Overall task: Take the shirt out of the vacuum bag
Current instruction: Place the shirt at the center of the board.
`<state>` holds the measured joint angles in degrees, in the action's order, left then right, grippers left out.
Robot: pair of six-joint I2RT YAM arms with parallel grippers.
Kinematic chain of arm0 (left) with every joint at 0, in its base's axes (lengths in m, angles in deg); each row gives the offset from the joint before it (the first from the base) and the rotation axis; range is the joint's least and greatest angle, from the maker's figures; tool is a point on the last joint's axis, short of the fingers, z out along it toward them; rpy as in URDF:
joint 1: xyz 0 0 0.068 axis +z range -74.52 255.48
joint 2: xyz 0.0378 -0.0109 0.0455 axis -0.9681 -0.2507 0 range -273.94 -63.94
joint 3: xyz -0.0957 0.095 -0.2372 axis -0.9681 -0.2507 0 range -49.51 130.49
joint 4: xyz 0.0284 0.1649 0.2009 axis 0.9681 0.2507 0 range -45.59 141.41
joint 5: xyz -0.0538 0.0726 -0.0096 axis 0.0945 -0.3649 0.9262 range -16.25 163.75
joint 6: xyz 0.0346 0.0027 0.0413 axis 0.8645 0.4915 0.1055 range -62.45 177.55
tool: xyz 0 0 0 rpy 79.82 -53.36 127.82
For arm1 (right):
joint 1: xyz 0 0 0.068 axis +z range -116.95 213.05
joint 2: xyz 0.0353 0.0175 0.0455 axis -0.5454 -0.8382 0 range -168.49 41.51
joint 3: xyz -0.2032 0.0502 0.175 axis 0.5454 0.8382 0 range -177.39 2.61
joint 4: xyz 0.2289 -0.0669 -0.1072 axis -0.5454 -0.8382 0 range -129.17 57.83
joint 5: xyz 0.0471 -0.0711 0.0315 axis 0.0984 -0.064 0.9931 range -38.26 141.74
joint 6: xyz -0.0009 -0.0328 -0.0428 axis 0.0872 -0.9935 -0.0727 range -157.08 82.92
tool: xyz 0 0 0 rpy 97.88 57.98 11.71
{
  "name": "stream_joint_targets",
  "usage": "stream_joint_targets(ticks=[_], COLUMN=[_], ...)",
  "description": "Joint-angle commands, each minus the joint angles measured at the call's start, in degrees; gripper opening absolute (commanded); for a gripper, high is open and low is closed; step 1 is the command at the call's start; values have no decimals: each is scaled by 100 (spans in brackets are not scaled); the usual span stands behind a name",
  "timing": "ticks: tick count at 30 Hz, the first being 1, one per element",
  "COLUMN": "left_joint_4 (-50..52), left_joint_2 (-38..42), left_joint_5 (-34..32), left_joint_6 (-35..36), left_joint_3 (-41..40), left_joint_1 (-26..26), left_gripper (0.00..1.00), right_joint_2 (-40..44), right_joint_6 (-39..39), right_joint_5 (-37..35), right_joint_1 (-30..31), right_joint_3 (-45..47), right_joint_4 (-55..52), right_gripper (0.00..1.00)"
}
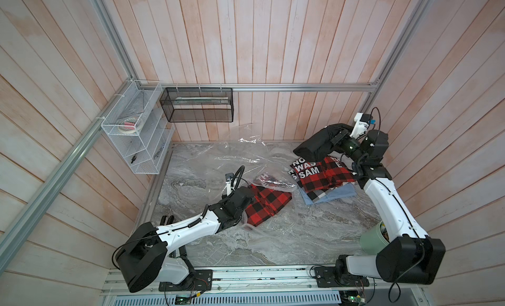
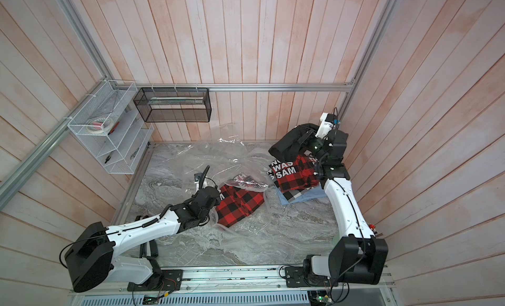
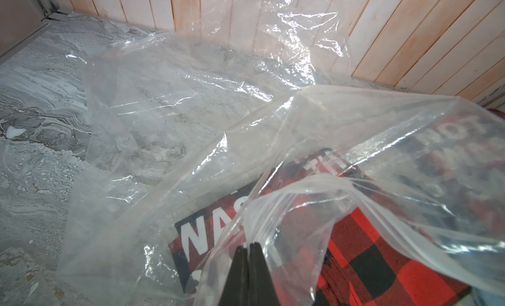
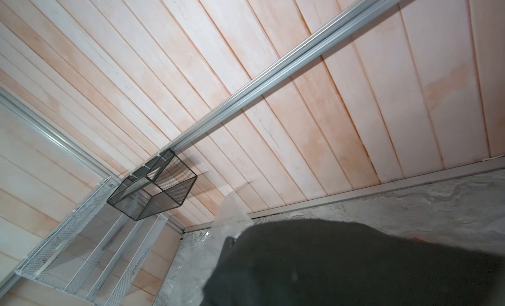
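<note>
The vacuum bag [image 1: 232, 160] [image 2: 207, 160] lies crumpled and transparent across the middle of the marble table. A red-and-black plaid shirt [image 1: 266, 202] [image 3: 382, 258] with white letters lies partly inside its mouth. My left gripper [image 3: 248, 246] [image 1: 243, 198] is shut on a gathered fold of the bag's plastic, just above that shirt. At the back right, my right gripper [image 1: 334, 136] is shut on a black shirt [image 1: 314, 146] [image 4: 355, 263], held up clear of the bag. The black cloth hides its jaws in the right wrist view.
Below the black shirt sits a pile of folded shirts [image 1: 319, 173], plaid with white letters on top and light blue [image 1: 336, 195] underneath. A white wire rack [image 1: 136, 129] and a black mesh basket [image 1: 196, 105] hang on the walls. A green cup [image 1: 373, 237] stands by the right arm.
</note>
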<state>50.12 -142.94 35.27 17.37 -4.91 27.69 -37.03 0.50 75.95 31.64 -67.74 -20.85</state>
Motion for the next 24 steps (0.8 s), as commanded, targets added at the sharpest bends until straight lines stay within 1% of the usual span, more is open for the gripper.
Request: stream_joint_targets(ticks=[1,8,12,17,20,24], left_joint_4=[174,132,92,57,53,38], left_joint_2=[94,35,-1,-35,-67,-59], left_joint_5=[-229,-203,-190,-188,-178,-172], left_joint_6=[-139,-78,-16,6,19,-2], left_joint_3=[-114,-66,-39,-30,-13,-30], left_joint_1=[37,47,47,59,68,70], left_gripper=[0,0,0,0,0,0], right_joint_2=[-224,-886,-1136,-1493,-1611,-1676], right_joint_6=[-155,-112,-342,-295,-294,-186], right_joint_5=[-280,-330,-476,-209,-214,-313], right_joint_1=[-37,-69,-77,-146,-149,-203], right_joint_3=[-192,101,197,217,325,830], right_joint_4=[949,1870,2080,2351,2503,2861], right_gripper=[0,0,0,0,0,0])
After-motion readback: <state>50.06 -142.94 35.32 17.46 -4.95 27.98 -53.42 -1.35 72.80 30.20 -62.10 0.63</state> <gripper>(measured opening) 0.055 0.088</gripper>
